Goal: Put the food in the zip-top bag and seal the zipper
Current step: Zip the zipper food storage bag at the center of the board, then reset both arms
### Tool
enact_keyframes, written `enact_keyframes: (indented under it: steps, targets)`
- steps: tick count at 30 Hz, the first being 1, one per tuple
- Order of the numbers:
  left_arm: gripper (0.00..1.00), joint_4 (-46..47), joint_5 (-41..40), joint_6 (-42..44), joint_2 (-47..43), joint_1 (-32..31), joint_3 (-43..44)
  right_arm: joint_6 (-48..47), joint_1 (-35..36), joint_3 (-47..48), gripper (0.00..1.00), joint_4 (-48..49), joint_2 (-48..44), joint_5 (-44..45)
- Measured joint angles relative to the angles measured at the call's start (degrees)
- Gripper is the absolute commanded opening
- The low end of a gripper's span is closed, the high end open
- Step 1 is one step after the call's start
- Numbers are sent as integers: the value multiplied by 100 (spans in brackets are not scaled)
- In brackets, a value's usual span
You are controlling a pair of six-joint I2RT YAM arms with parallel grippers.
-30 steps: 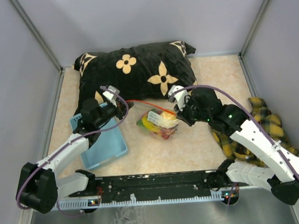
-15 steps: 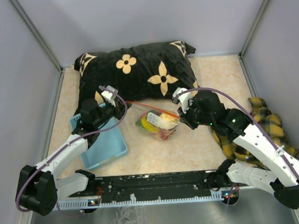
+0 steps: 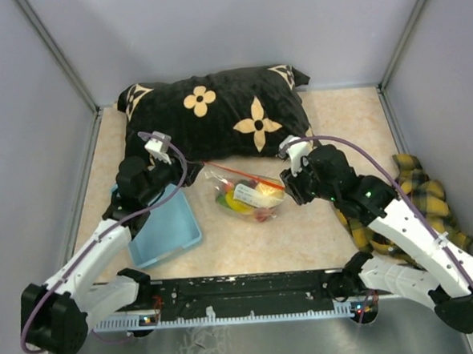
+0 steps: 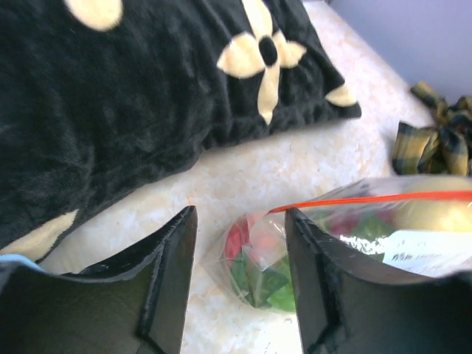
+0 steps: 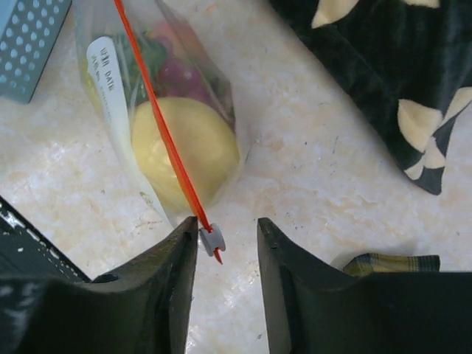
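Observation:
The zip-top bag is still above the table between my two grippers, with the food inside it. The right wrist view shows a yellow pear piece and purple grapes in the bag. The left wrist view shows a red strawberry and green grapes. The red zipper runs along the mouth. Its grey slider sits at the end, loose between the jaws of my open right gripper. My left gripper is open too, just short of the bag's other corner.
A black pillow with cream flowers lies behind the bag. A light blue basket sits under my left arm. A yellow plaid cloth is bunched at the right wall, under my right arm. Grey walls close in three sides.
Both grippers have opened and let go of the bag, which has not yet settled flat on the table. My left arm has drawn back to the left.

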Motion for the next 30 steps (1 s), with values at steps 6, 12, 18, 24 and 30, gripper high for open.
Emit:
enact_keyframes:
  steps: [6,12,18,24,30]
  targets:
    - [87,-981,-514,-573,-903,0,455,170,0,-2,67,260,-514,247]
    - [100,-2201,-850,-739,-1617,0,1038,393,-2,-236,73,481,-1174,977]
    - [100,-3261,-1263,-595,-2269,0,1390,704,-7,-688,74,619,-1930,2083]
    - [100,-3722,-1976,-155,-2966,0,1451,894,-9,-1054,74,800,-2892,3069]
    - [100,-3464,-2651,83,-3571,0,809,868,-11,-1473,75,1147,-3744,3814]
